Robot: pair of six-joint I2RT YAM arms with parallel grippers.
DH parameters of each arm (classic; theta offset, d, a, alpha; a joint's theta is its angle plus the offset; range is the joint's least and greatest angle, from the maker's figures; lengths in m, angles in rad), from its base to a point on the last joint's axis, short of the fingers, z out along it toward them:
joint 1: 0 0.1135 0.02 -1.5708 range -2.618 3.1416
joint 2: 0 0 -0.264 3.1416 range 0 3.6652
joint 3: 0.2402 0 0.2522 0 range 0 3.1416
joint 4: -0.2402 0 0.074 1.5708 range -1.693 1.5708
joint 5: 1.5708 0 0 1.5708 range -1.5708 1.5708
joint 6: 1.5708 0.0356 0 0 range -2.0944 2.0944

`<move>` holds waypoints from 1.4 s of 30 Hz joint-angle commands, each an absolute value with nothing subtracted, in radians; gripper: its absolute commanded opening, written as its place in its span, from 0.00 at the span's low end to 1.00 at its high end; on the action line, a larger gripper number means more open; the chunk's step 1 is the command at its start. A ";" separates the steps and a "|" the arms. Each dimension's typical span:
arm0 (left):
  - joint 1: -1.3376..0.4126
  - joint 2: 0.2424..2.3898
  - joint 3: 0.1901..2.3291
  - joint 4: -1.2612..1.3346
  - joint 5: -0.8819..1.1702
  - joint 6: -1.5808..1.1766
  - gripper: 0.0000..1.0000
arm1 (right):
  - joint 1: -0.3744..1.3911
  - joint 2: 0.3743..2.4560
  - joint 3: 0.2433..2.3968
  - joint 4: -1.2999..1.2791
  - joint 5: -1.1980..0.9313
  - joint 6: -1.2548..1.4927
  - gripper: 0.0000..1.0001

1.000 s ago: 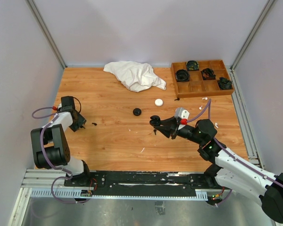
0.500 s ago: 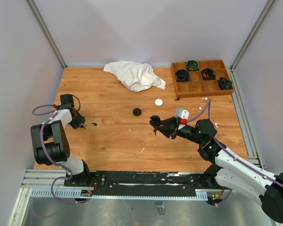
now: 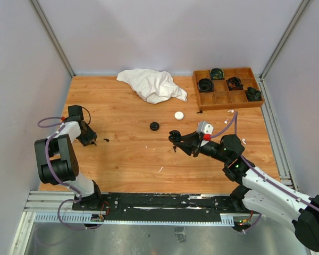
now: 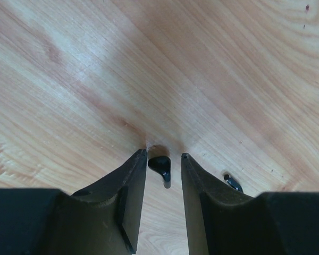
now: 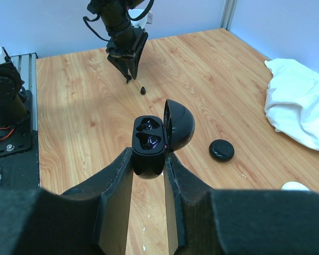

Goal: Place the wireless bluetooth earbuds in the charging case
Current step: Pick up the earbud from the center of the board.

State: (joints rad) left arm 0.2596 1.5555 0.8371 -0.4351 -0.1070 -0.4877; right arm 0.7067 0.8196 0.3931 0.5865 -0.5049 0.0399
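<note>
Left end effector (image 4: 164,154) narrower around earbud (image 4: 160,166)

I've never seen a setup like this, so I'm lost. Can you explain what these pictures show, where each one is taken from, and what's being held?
These are two robot arms bolted at the near edge of a wooden table. The wide picture looks down from above and behind them. The other two come from a small camera on each wrist, so you see that arm's own fingers. The right gripper is closed on a black charging case with its lid open. The left gripper has its jaws a little apart with a black earbud between them; a second black earbud lies beside it. Also on the table: a closed black case, a white case, a white cloth and a wooden tray.
</note>
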 commanded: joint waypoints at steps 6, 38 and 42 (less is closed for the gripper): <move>0.259 1.579 0.846 -0.514 -0.088 -0.448 0.39 | 0.723 0.815 0.384 0.619 -0.505 0.029 0.03; 0.139 1.414 0.798 -0.521 0.009 -0.482 0.20 | 0.723 0.854 0.411 0.596 -0.524 -0.004 0.02; 0.026 1.328 0.797 -0.511 -0.054 -0.504 0.19 | 0.724 0.886 0.402 0.636 -0.540 -0.012 0.02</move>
State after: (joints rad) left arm 0.1188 1.4124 0.7990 -0.5133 -0.0242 -0.4770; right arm 0.7074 0.8650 0.3935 0.5724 -0.5133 0.0151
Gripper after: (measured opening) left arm 0.241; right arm 0.274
